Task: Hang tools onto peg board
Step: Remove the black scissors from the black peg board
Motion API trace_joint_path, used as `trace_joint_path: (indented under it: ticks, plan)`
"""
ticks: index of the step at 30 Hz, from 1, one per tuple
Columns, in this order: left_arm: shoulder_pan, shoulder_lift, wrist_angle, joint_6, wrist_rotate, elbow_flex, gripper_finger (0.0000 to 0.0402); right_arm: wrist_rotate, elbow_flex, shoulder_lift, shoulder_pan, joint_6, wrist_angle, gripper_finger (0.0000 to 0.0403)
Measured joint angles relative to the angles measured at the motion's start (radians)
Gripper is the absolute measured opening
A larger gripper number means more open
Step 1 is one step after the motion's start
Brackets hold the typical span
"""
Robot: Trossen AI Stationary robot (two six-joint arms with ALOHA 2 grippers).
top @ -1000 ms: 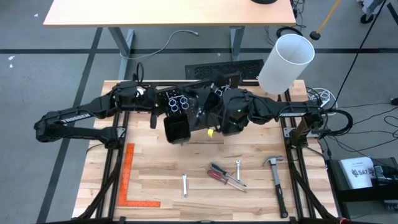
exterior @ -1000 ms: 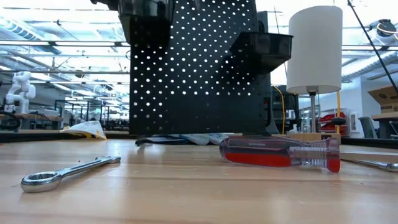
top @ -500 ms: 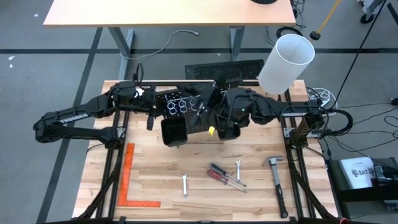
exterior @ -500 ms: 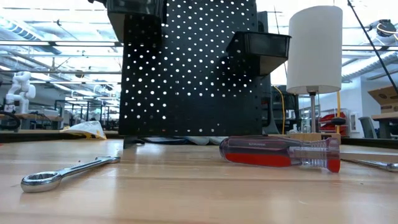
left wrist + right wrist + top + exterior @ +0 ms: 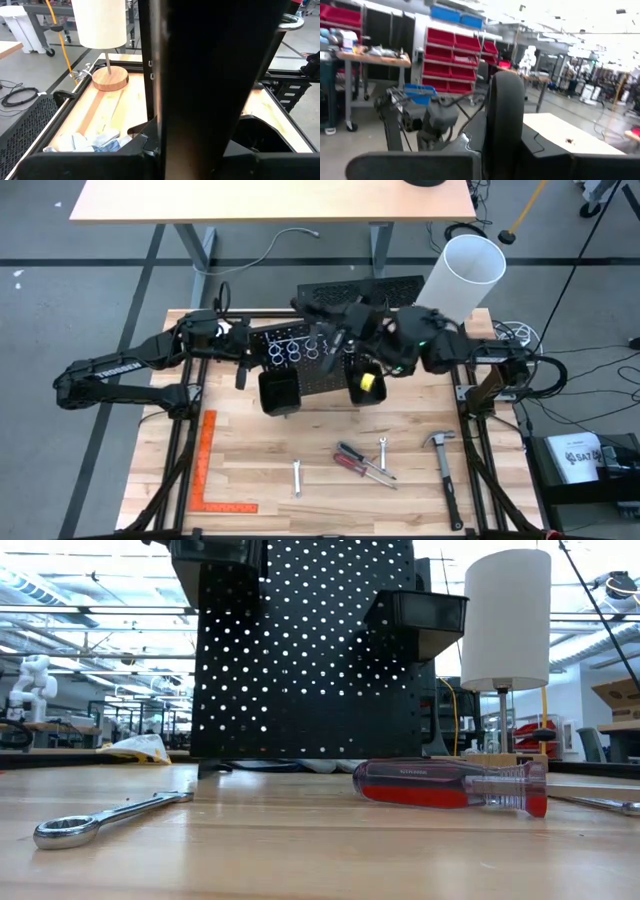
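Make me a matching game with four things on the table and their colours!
Things:
1. peg board
2. lamp shade
3. screwdriver handle
4. L-shaped ruler

Colours:
A. orange
B. clear and red
C. black
D. white

Pairs: 1-C, 2-D, 3-B, 4-A

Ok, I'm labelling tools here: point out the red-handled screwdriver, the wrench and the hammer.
red-handled screwdriver [image 5: 450, 787], low view, clear red handle.
wrench [image 5: 105, 819], low view, mid shaft.
hammer [image 5: 446, 470], high view, handle below the head.
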Motion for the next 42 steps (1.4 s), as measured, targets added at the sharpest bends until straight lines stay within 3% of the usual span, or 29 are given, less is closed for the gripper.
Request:
trace_joint_path:
  ticks: [8, 15, 18, 22, 26, 30, 37, 42]
  plan:
    - [-0.001, 0.0, 0.0, 0.001, 0.001, -0.001, 0.0061, -0.073, 0.0, -0.068, 0.003, -0.09, 0.058, 0.0037]
    - [-0.004, 0.0, 0.004, 0.006, 0.015, -0.002, 0.0061, -0.241, 0.001, -0.134, 0.009, -0.1, 0.06, 0.0036]
    - [-0.004, -0.004, 0.017, 0.005, 0.014, -0.004, 0.0061, -0.262, 0.001, -0.169, 0.015, -0.081, 0.022, 0.0036]
    - [-0.004, -0.007, 0.038, -0.002, 0.007, -0.006, 0.0063, -0.297, 0.002, -0.195, 0.032, -0.071, -0.042, 0.0036]
    - [-0.004, -0.003, 0.053, -0.042, 0.008, -0.011, 0.0113, -0.427, 0.0, -0.206, 0.045, -0.033, -0.104, 0.0036]
    - [-0.003, -0.009, 0.079, -0.04, 0.007, -0.008, 0.0142, -0.491, 0.001, -0.216, 0.067, -0.015, -0.15, 0.0036]
    - [-0.003, -0.009, 0.089, -0.033, -0.015, -0.007, 0.0149, -0.574, 0.0, -0.211, 0.122, 0.024, -0.321, 0.0036]
    - [-0.003, -0.009, 0.087, -0.032, -0.028, -0.006, 0.0149, -0.569, 0.0, -0.19, 0.162, 0.092, -0.573, 0.0036]
